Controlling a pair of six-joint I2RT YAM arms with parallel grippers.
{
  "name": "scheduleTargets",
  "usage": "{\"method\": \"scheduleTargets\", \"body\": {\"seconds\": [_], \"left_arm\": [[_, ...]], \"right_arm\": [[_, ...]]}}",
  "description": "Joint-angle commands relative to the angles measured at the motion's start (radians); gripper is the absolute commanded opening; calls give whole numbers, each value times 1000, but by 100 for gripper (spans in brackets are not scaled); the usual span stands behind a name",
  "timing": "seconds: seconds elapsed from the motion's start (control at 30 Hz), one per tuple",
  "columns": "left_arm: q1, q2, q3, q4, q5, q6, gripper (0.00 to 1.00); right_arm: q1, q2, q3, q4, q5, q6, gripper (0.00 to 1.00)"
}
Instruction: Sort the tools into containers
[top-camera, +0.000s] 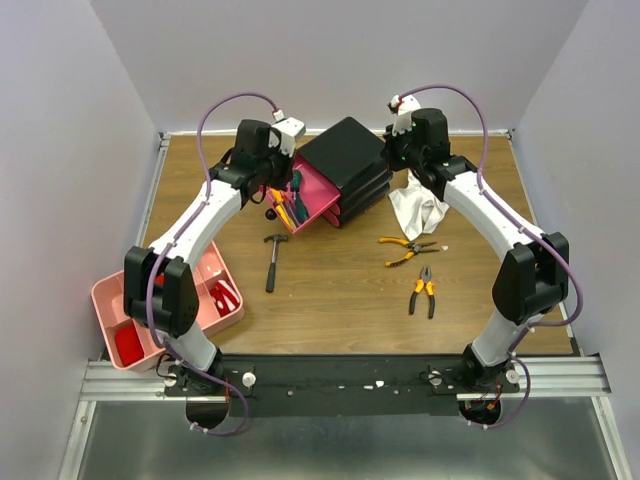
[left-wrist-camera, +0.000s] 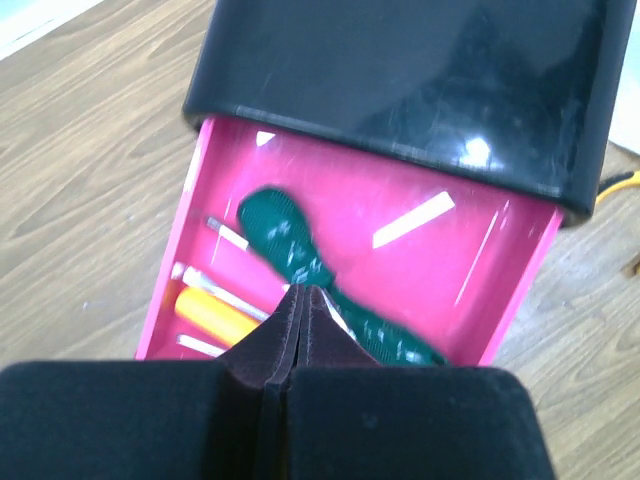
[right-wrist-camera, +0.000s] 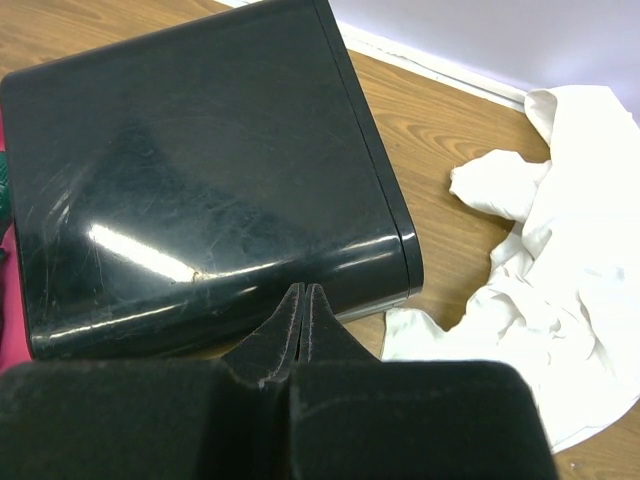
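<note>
- The left pincer (left-wrist-camera: 302, 290), over the open drawer (left-wrist-camera: 470, 260), and the right pincer (right-wrist-camera: 303, 288), over the black box (right-wrist-camera: 200, 150) near the far edge, are closed and empty.
- The screwdrivers (left-wrist-camera: 285, 235) are already stowed; the hammer (top-camera: 273, 262), left of the bench's middle, is probably to be grasped next.

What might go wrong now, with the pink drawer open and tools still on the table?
1. The left gripper hangs shut right over the green screwdriver in the open drawer; dipping lower might knock tools about or shove the drawer.
2. The white cloth lies beside the black box, near the right gripper; that arm might drag it when heading for the pliers.
</note>
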Motion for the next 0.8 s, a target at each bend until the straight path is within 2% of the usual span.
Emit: {"method": "scheduleTargets", "body": {"seconds": [0.0, 0.57, 0.77], "left_arm": [[11, -47, -76, -19, -53, 39, 0], [-24, 108, 23, -6, 37, -4, 0], [-26, 72, 42, -61, 2, 8, 0]], "right_arm": [[-4, 10, 17, 14, 6, 15, 2], [-3, 1, -15, 27, 45, 2, 2], [-4, 9, 8, 21, 53, -4, 2]]}}
